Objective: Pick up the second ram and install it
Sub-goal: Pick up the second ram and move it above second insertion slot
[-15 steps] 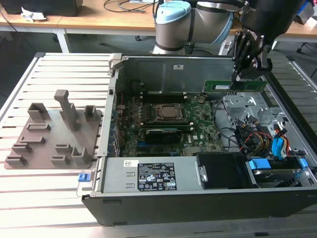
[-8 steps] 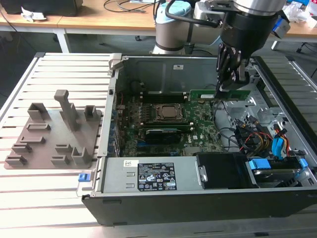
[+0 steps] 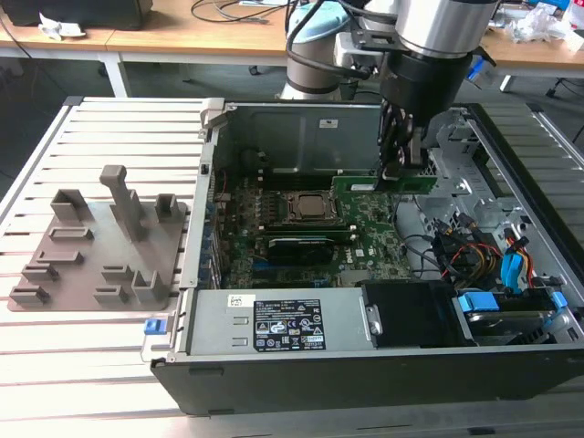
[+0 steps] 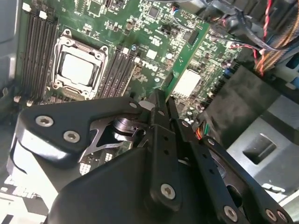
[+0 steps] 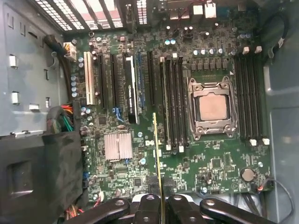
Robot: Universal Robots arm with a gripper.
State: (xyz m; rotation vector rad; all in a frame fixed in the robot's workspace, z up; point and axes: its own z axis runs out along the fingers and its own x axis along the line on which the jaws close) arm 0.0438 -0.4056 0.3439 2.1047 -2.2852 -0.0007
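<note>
The second ram (image 3: pixel 360 185) is a thin green stick hanging level inside the open computer case, above the motherboard (image 3: pixel 365 239) and just to the exterior view's right of the CPU socket (image 3: pixel 310 208). My gripper (image 3: pixel 400 172) is shut on the stick's upper edge. In the first wrist view the ram (image 5: pixel 158 149) shows edge-on, rising from between my gripper (image 5: pixel 161 192) fingers, beside the black memory slots (image 5: pixel 174 102) next to the socket (image 5: pixel 212 107). In the second wrist view the ram (image 4: pixel 184 65) runs out from my gripper (image 4: pixel 164 100) over the board.
A grey fixture plate (image 3: pixel 91 246) with upright blocks lies on the slatted table at the exterior view's left. Case walls (image 3: pixel 301 137) surround the board. Coloured cables (image 3: pixel 484 255) and a black drive bay (image 3: pixel 411 315) crowd the exterior view's right. A finned heatsink (image 5: pixel 117 145) sits on the board.
</note>
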